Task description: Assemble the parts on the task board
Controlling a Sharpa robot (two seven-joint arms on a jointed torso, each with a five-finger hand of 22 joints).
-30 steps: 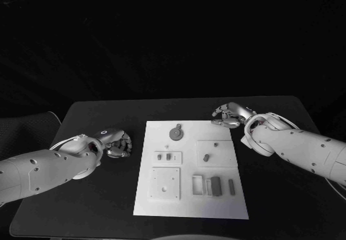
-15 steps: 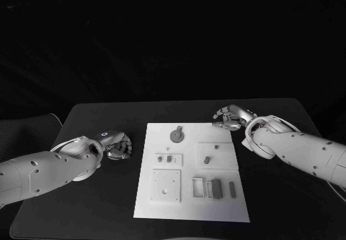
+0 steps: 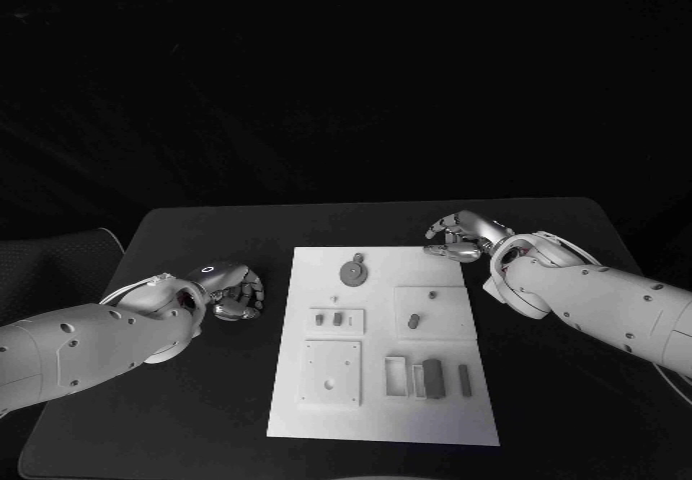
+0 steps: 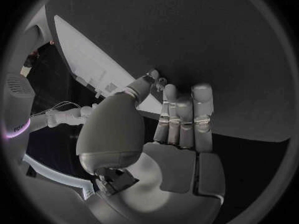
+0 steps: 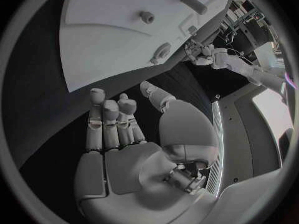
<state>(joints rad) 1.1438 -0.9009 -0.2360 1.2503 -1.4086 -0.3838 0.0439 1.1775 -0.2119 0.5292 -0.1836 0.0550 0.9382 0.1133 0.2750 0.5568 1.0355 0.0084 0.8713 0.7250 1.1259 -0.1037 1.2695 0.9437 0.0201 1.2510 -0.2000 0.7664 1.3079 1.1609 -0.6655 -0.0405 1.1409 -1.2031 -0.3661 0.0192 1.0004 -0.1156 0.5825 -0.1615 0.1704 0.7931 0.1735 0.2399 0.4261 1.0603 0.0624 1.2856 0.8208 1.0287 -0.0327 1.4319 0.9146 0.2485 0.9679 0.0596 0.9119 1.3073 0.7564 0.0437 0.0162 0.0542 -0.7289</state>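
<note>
The head camera looks down from high up at the black table (image 3: pixel 202 390), far enough back to see the whole white task board (image 3: pixel 382 400) in the middle. The left arm comes in at 8 o'clock, the right arm at 3 o'clock.

The left wrist camera sits close behind the left hand (image 4: pixel 181 129). The right wrist camera sits close behind the right hand (image 5: pixel 124 134). Both look across the table, and both share the task board with the head camera.
</note>
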